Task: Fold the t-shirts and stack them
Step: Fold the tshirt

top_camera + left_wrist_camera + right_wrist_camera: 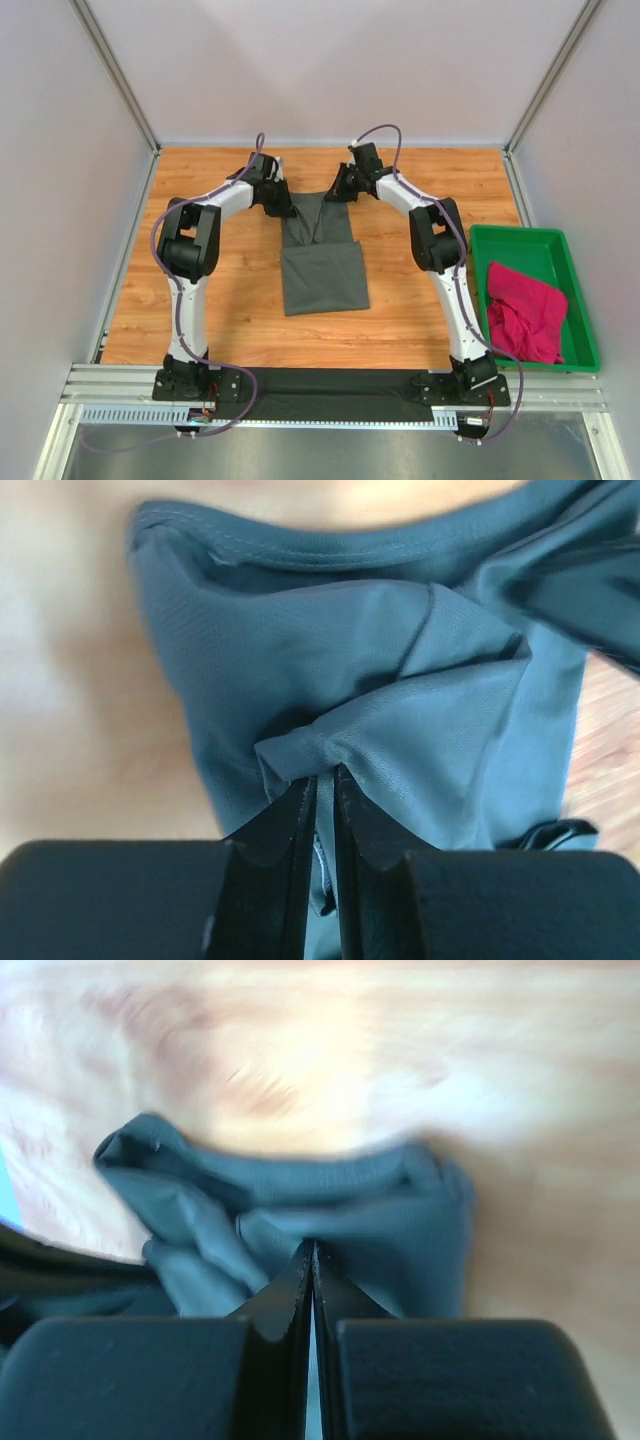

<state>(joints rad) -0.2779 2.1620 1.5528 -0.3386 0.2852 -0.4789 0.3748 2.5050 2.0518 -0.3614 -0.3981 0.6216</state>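
Now | grey t-shirt (322, 275) folded narrow, far end bunched | left gripper (321, 777), right gripper (310, 1252) both clamped on it

wooden table (420, 300), charcoal t-shirt (322, 280) lying on it

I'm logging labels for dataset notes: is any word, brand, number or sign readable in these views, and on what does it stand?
None: no text can be read in any view.
grey t-shirt: plain cloth, with no print or tag showing.
pink t-shirt: no marking visible.
green tray: no label visible.
left gripper and right gripper: plain black, no lettering.
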